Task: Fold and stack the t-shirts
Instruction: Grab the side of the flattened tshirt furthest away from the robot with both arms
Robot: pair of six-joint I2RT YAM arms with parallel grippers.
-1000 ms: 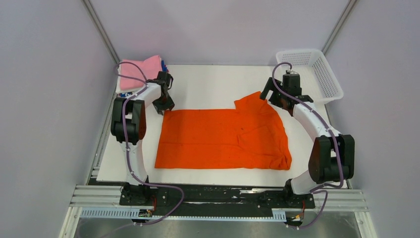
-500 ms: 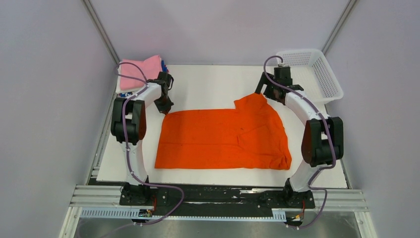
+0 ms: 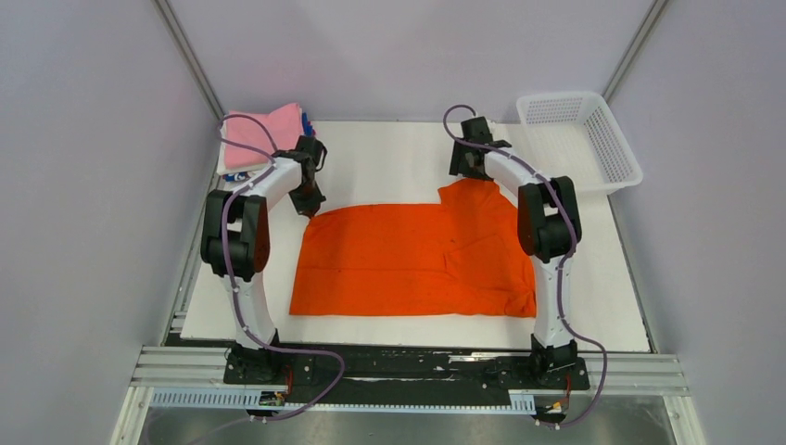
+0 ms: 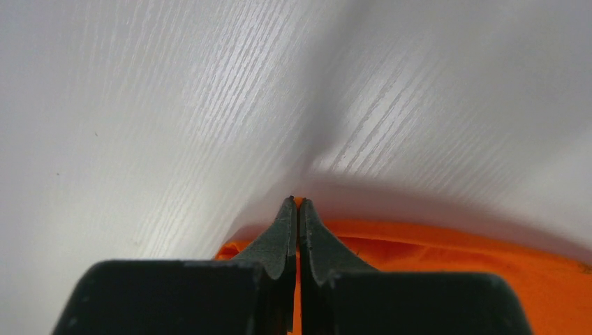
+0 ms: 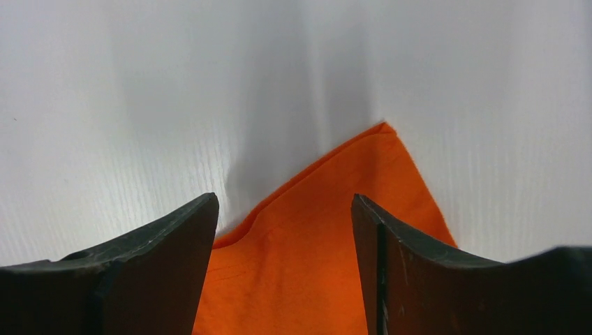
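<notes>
The orange t-shirt [image 3: 408,264] is spread flat on the worktop [image 3: 389,153] for folding. Its far-left corner is pinched in the clenched left claw [image 4: 298,202]. The sleeve tip [image 5: 380,132] is straddled by the right claw [image 5: 283,206], jaws apart, presumably so that both far points can be lifted together.

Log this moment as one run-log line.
left pincer: shut on orange t-shirt, far-left corner | right pincer: open astride its far-right corner | pink t-shirt: folded, far left

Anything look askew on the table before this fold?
The orange shirt lies unevenly: its sleeve juts past the straight far edge on the right, and the near right corner is bunched.
</notes>
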